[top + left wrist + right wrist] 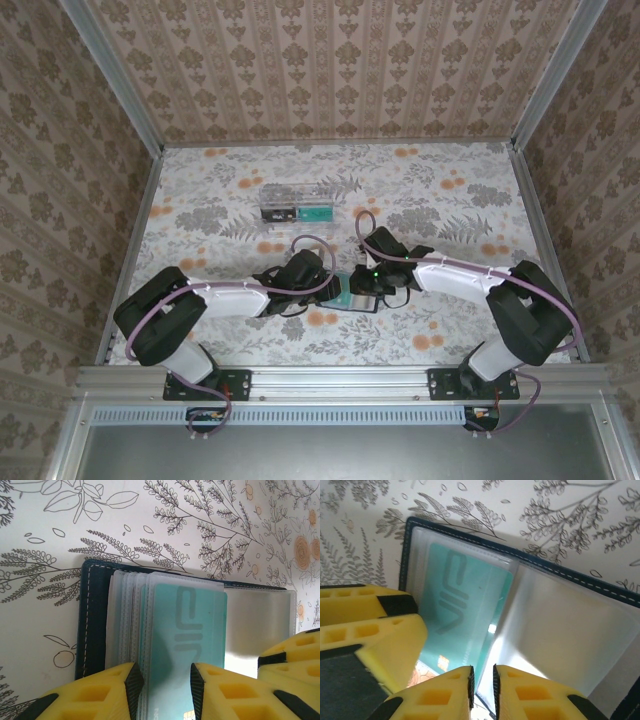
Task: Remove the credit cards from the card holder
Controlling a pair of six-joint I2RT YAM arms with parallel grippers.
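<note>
The card holder (352, 300) lies open on the flowered table between both arms, its dark edge (92, 620) framing a stack of clear plastic sleeves. A teal credit card (185, 625) marked VIP sits in the top sleeve; it is the same teal card (465, 595) in the right wrist view. My left gripper (164, 690) is over the near end of that card, jaws apart, the card's face between them. My right gripper (482, 690) is nearly closed on the edge of a clear sleeve beside the holder's centre fold. Both grippers (345, 283) meet over the holder.
A clear plastic box (297, 203) with a teal card inside stands farther back on the table. Metal rails (135, 240) and patterned walls border the table on three sides. The left gripper's yellow finger (370, 630) crowds the right wrist view.
</note>
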